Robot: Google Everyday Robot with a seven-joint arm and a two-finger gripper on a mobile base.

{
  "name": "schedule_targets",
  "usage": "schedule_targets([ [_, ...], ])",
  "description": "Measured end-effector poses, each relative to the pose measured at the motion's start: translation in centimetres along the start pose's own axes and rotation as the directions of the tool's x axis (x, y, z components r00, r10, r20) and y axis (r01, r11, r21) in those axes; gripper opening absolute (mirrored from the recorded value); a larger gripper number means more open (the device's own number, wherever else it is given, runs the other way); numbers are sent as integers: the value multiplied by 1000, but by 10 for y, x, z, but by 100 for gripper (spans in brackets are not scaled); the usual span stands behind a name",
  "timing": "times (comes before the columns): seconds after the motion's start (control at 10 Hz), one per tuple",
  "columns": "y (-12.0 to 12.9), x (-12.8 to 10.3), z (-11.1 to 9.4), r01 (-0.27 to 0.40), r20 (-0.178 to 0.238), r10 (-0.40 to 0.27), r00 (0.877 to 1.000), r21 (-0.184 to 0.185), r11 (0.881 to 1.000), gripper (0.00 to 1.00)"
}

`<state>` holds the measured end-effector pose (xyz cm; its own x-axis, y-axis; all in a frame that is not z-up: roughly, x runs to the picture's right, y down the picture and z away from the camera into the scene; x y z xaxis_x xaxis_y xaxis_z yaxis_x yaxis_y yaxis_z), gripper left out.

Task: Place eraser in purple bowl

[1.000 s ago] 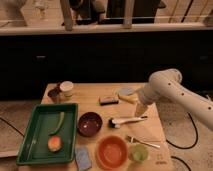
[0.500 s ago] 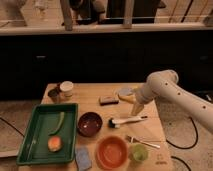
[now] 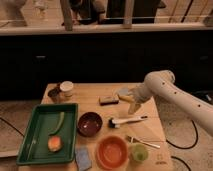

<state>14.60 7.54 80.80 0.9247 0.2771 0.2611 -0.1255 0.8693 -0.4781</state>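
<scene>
1. The eraser (image 3: 108, 100) lies flat on the wooden table (image 3: 150, 127), behind the purple bowl (image 3: 90, 123) and a little to its right in the view, well apart from it. Nothing holds it, so the pick looks not yet made.
2. The purple bowl stands upright just beside the right wall of the green tray (image 3: 47, 110). Its mouth is open and it seems empty, so it can take the eraser from above.
3. The gripper (image 3: 133, 105) hangs well above the table, behind and to the right of the purple bowl and near the eraser's right end. It seems apart from the eraser. It is open. The white arm (image 3: 172, 95) reaches in from the right, which reads as lining up for a grasp.
4. The white-handled brush (image 3: 125, 120) lies to the right of the purple bowl, its dark head nearest the bowl. A low carry from the eraser to the bowl could clip it, so a lift first seems wise.
5. The larger orange bowl (image 3: 112, 151) sits in front of the purple bowl and to its right. The blue-grey sponge (image 3: 83, 158) lies in front of the purple bowl. Both are look-alikes to avoid.
</scene>
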Motion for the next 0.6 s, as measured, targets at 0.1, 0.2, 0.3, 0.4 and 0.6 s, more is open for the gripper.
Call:
schedule_targets([
  [0.1,-3,-2,4,0,8,0,1000,-3,1000,80],
  [0.2,-4,-3,7,-1,13,1,1000,-5,1000,80],
  [0.3,-6,-4,9,-2,17,3,1000,-7,1000,80],
  [0.4,-8,-7,13,-1,23,1,1000,-11,1000,80],
  [0.6,-12,-10,18,1,27,-1,1000,-16,1000,80],
])
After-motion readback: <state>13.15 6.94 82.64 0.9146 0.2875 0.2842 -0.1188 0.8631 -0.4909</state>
